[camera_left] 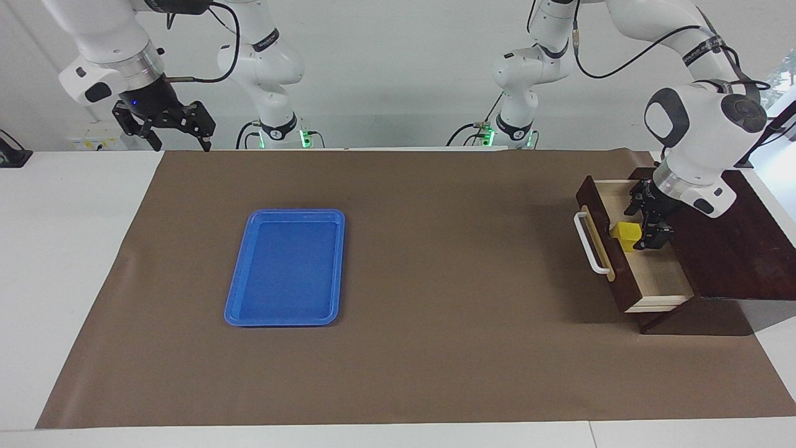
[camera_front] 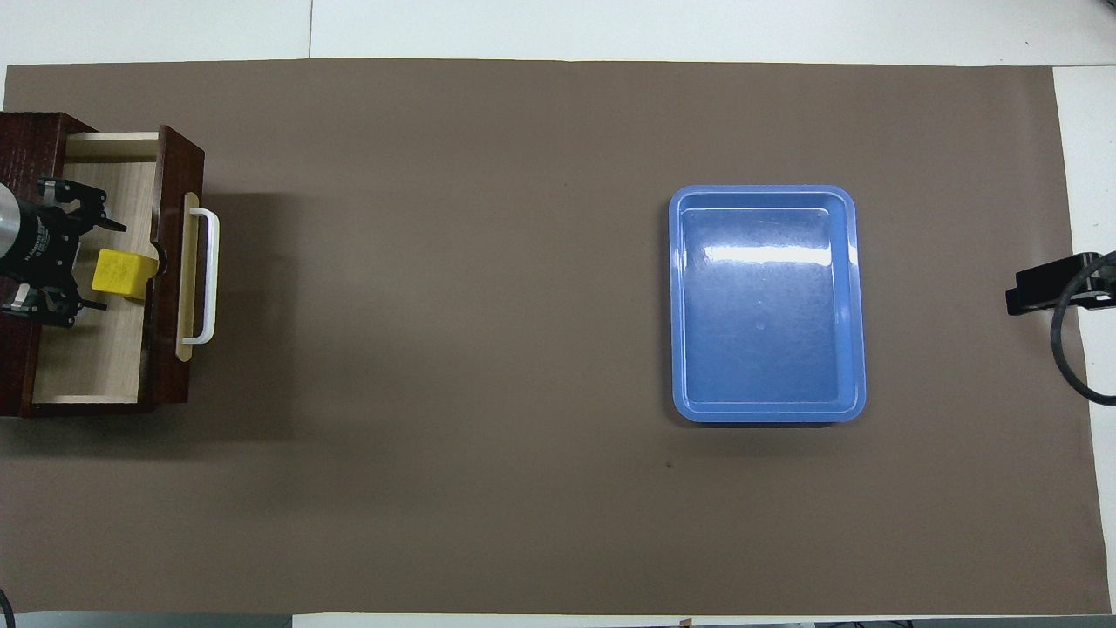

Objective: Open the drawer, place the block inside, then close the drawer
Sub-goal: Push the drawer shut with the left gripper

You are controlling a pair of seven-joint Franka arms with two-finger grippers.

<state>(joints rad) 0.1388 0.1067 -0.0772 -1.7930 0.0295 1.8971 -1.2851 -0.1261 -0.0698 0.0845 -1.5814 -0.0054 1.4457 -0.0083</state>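
The dark brown box stands at the left arm's end of the table with its drawer pulled out. The drawer's white bar handle faces the middle of the table. The yellow block lies in the drawer on the pale wood floor, close to the drawer's front panel. My left gripper is open just above the drawer, its fingers standing on either side of the block and clear of it. My right gripper is open and empty, and waits raised at the right arm's end of the table.
A blue tray lies empty on the brown mat toward the right arm's end; it also shows in the overhead view. White table borders the mat.
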